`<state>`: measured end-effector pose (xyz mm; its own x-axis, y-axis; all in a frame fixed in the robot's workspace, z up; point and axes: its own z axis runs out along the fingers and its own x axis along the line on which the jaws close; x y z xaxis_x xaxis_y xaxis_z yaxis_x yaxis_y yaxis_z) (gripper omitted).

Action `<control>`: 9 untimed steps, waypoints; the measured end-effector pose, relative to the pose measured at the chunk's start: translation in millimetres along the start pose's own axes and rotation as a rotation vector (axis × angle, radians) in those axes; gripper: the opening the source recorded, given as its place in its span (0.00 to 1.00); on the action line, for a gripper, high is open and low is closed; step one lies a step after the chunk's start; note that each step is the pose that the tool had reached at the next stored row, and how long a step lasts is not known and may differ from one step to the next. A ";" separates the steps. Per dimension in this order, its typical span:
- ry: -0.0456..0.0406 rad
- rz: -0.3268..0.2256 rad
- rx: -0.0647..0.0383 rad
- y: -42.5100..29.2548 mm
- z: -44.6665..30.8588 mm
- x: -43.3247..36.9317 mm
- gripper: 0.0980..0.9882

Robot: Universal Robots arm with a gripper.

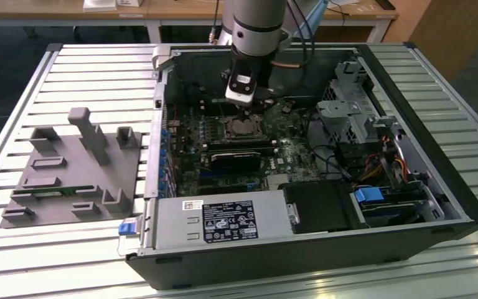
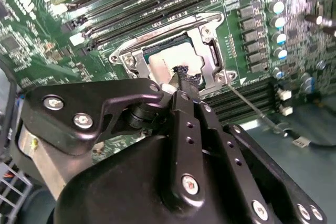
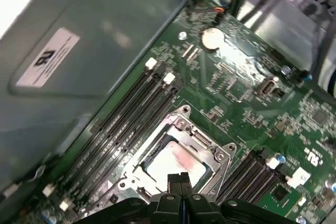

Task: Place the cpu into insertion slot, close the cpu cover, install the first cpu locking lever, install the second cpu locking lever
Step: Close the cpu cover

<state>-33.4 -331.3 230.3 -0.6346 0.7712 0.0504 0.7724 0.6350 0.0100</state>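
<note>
The cpu point(image 3: 174, 162) looks dull pale metal, the cpu cover point(image 3: 215, 153) brighter silver metal.

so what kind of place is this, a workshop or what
Probably a robotics lab or test bench: an opened computer case lies on a slatted metal table, a grey fixture block sits beside it, and wooden desks stand behind.

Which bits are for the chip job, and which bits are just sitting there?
For the job: chip, sitting in its socket; silver cover frame down around it; pincer, right by the chip.
Just lying about: grey power box; grey plastic stand; round battery.
</note>
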 end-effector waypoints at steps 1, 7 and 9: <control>0.0001 -0.018 0.001 0.0 0.1 0.0 0.01; 0.0012 -0.125 0.006 0.0 0.4 0.0 0.01; 0.0016 -0.161 0.008 0.0 0.5 0.0 0.01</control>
<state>-33.4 -331.3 229.7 -0.7502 0.6593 0.0504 0.6604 0.7508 0.0100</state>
